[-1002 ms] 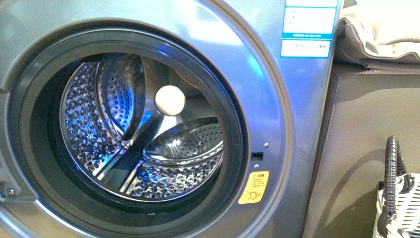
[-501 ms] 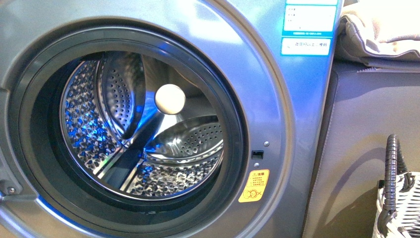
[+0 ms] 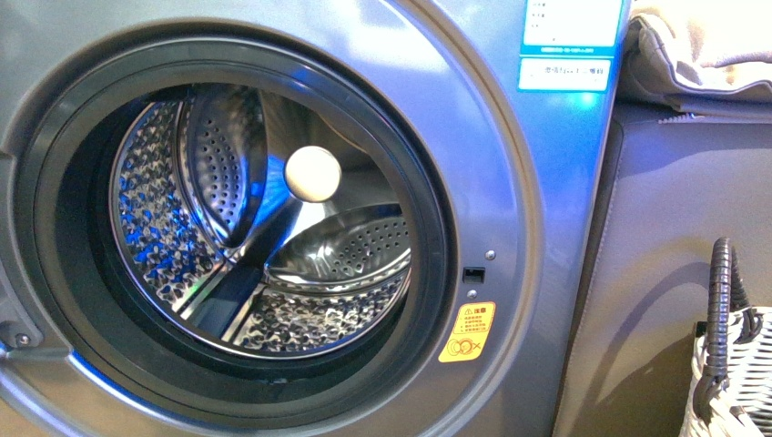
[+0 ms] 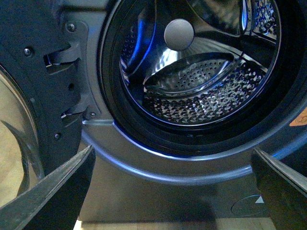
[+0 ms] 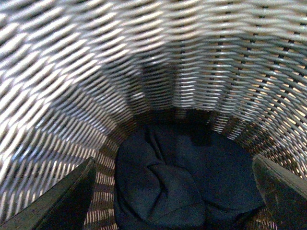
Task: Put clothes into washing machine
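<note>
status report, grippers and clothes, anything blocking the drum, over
Left gripper open, empty, facing washing machine. Right gripper open over clothes, not gripped, down in basket. Door open, nothing blocking drum.

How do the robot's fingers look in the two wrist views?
The left fingers are dark grey, matte wedges that taper to a point. The right fingers have the same tapered shape, in a dark olive-grey. No cables or markings show, and the front view shows no arm.

left tool (image 4: 172, 148): spread wide, holding nothing | right tool (image 5: 173, 157): spread wide, holding nothing
</note>
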Controlling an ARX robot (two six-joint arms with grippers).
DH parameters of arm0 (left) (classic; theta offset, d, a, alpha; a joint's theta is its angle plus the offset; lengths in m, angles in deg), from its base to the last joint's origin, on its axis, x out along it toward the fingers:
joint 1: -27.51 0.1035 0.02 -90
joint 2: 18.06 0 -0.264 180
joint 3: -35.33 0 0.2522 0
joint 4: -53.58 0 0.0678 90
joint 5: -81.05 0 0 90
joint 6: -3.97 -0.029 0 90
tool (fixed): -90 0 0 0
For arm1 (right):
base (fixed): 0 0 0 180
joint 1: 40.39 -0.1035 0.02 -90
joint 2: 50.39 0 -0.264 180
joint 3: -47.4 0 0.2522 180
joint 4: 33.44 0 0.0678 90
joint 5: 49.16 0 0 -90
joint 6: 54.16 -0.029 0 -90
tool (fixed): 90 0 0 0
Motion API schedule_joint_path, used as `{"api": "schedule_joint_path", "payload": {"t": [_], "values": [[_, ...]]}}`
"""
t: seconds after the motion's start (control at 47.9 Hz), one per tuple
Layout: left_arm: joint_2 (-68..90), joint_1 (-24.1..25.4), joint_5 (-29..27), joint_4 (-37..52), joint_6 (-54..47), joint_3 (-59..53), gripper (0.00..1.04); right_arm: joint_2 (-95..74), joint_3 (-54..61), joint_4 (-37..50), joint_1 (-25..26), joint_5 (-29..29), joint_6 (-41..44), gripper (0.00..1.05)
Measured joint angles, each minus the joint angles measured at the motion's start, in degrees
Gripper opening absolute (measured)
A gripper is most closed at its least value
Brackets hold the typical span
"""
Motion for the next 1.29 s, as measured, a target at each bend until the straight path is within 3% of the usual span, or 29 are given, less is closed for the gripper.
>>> {"api": "schedule_joint_path", "payload": {"t": [0.439,0.773,1.295], "values": [[0.00,0.00,0.00,0.00,0.00,0.00,0.98,-17.88,-4.02,11.85,-5.51,4.85,0.50,0.97],[0.00,0.00,0.00,0.00,-0.02,0.00,0.98,-28.83,-7.06,22.51,-8.31,3.52,4.44,0.97],[0.00,0.00,0.00,0.00,0.00,0.00,0.98,-39.69,-15.50,19.56,-8.02,7.13,4.94,0.97]]}}
